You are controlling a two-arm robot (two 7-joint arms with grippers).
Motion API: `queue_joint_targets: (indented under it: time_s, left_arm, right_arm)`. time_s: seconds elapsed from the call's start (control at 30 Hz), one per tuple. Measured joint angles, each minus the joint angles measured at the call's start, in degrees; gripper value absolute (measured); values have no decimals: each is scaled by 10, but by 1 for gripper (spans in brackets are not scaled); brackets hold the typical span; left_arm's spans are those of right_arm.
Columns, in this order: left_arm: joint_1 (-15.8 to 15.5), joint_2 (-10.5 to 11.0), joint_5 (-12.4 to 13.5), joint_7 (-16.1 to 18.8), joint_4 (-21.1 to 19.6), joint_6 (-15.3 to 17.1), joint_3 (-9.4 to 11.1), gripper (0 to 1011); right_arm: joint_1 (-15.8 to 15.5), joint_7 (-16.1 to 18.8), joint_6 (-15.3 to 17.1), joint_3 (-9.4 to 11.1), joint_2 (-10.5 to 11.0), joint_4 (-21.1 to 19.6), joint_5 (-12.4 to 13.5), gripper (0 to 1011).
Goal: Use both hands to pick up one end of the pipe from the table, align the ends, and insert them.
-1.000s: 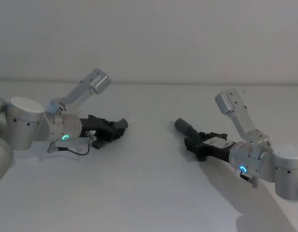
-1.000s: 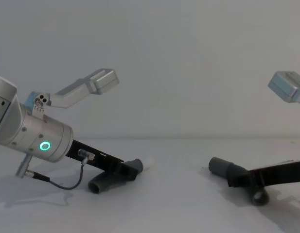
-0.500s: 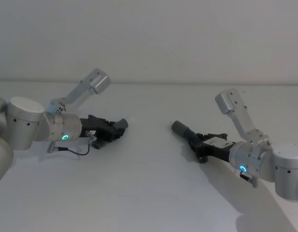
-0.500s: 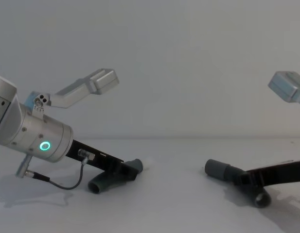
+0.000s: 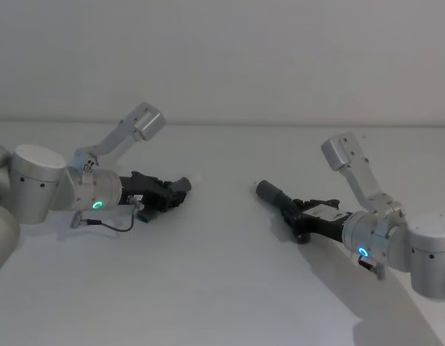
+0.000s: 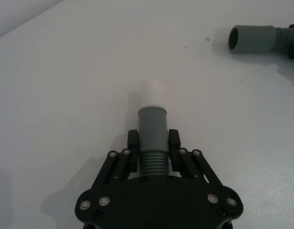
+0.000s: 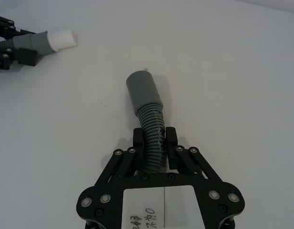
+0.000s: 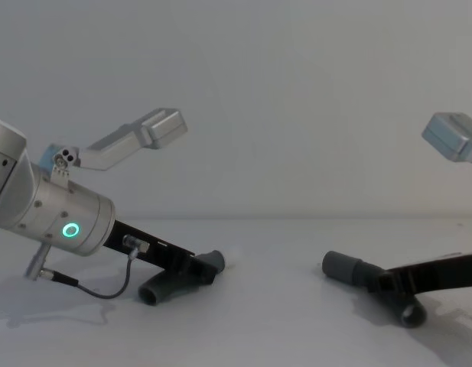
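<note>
Left of the head view, the left hand (image 6: pixel 153 143) clamps the white-sleeved pipe piece (image 6: pixel 152 121). At right, the right hand (image 7: pixel 155 138) clamps the other piece (image 7: pixel 152 125) behind its cuff (image 7: pixel 143 90), low by the counter (image 5: pixel 222 288). That flexible grip could let the cuff tilt and jam against the sleeve (image 6: pixel 153 93).

Left gripper (image 6: pixel 153 140) low, reaching inward, 2 fingers (image 6: pixel 132 143) clamped; right gripper (image 7: pixel 155 136) mirrored opposite, likewise clamped.

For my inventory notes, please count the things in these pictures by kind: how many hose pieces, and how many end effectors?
Hose pieces: 2 (left hose piece, right hose piece)
End effectors: 2 (left end effector, right end effector), each shut on one piece
Total: 4
</note>
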Motion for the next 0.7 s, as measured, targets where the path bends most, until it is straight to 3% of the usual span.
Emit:
queue_joint_targets:
  time_s: [0.37,0.7]
  left_arm:
    - [2,11,8,-3,-21,-17,3,365]
    - [1,35,23,-26,-57,-57,12,365]
  right_arm:
    - [-6,21,-30,-5,20,-19,0,264]
    - [-11,75,-78,-10,65,-47,5,264]
